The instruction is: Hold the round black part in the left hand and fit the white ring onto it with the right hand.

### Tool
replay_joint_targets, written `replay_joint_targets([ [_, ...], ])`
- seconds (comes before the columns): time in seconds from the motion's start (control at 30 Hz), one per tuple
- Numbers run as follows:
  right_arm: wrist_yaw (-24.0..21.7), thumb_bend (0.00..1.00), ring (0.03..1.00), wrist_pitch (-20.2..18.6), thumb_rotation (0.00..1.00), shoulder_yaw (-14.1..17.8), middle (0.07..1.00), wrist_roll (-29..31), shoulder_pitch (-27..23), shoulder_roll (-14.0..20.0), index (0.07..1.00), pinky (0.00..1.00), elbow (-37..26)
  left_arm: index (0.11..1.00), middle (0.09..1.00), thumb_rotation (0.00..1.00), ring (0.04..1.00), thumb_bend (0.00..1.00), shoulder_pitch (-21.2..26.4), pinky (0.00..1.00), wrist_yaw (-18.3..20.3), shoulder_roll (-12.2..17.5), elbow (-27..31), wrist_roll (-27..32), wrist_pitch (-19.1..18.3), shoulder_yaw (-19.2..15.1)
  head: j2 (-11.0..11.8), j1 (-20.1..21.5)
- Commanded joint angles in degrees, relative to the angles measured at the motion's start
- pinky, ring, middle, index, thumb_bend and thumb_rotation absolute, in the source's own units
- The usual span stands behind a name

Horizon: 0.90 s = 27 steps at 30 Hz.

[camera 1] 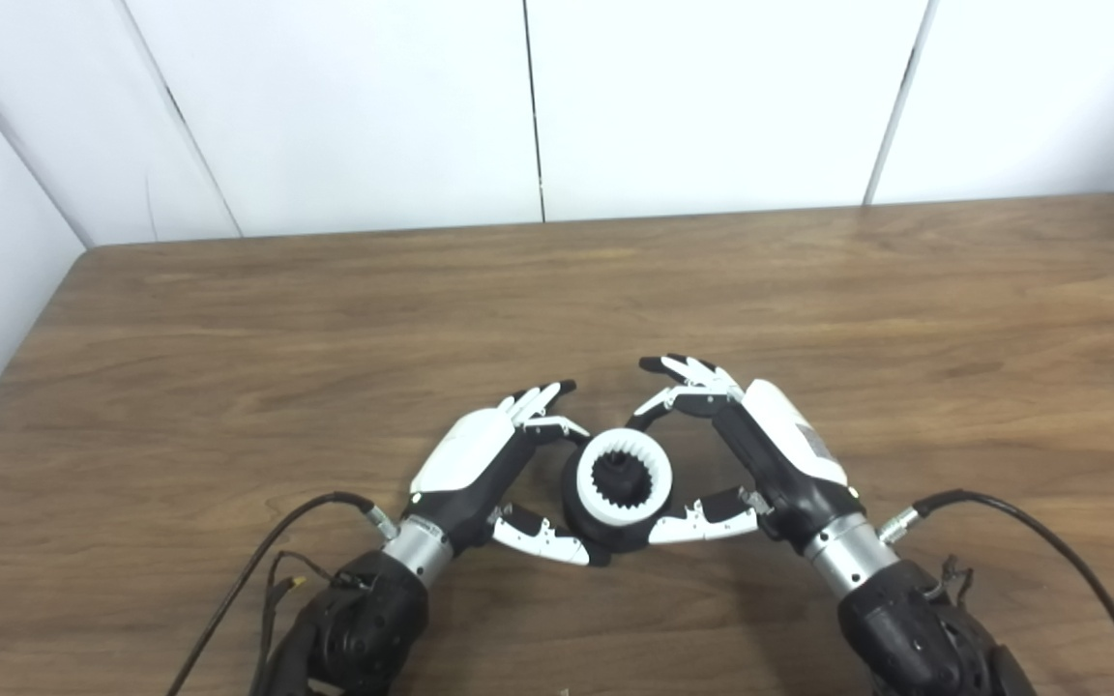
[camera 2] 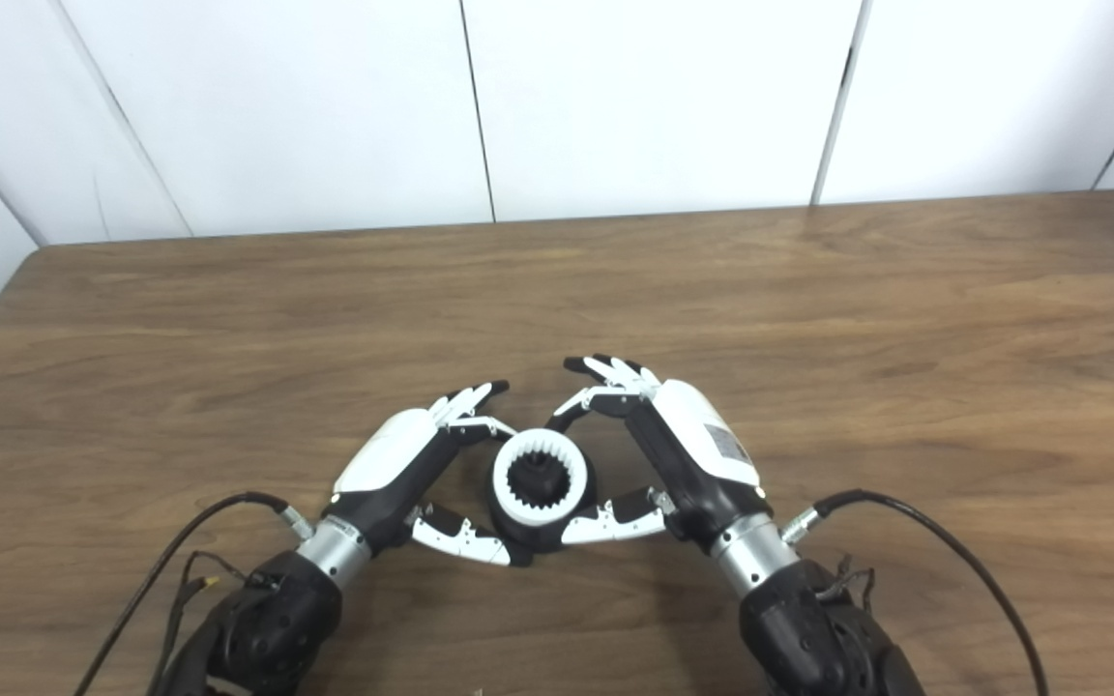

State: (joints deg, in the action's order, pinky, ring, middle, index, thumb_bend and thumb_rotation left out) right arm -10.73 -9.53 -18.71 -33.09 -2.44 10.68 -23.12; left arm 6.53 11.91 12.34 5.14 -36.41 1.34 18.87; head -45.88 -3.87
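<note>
Brown wood-grain table (camera 1: 808,290) against white wall panels (camera 1: 712,97). Near its front edge sits the round black part (camera 1: 581,512) with the toothed white ring (camera 1: 618,478) held over it by the right hand. Left hand (camera 1: 480,464) and right hand (camera 1: 770,454) flank it, left thumb at the part's base, right thumb at the ring, fingers spread; whether the left hand actually grips is unclear.

One white ring (camera 1: 618,478), one round black part (camera 1: 578,503), two hands.

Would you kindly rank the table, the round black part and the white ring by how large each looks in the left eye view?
1. Table, by far the largest.
2. Round black part, showing a little beyond the ring's rim.
3. White ring, held above it and only slightly smaller.
</note>
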Motion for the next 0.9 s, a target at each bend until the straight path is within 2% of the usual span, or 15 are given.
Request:
replay_joint_targets([
  [0.0, 0.8, 0.52, 0.962, 2.5, 0.15, -0.2, 0.908, -0.7, -1.8, -0.8, 0.491, 1.00, 0.1, 0.643, 1.000, 0.35, 1.000, 0.96, 1.7, 1.00, -0.7, 0.0, 1.3, -0.3, 0.7, 0.1, 0.0, -0.1],
  [0.47, 1.1, 0.52, 0.965, 2.4, 0.15, 0.1, 0.913, -1.9, -4.1, -1.8, 0.492, 1.00, 3.1, 0.647, 1.000, 0.37, 1.000, 0.96, 1.5, 1.00, 0.2, 0.2, 2.3, -0.4, -0.2, 0.2, -0.2, -0.2],
  [0.87, 0.7, 0.52, 0.959, 2.2, 0.15, 1.5, 0.905, -1.2, -5.1, -1.7, 0.492, 1.00, 2.9, 0.640, 1.000, 0.35, 1.000, 0.96, 1.5, 1.00, 0.1, 0.5, 2.2, 0.6, 0.4, -0.3, -0.7, 0.0],
])
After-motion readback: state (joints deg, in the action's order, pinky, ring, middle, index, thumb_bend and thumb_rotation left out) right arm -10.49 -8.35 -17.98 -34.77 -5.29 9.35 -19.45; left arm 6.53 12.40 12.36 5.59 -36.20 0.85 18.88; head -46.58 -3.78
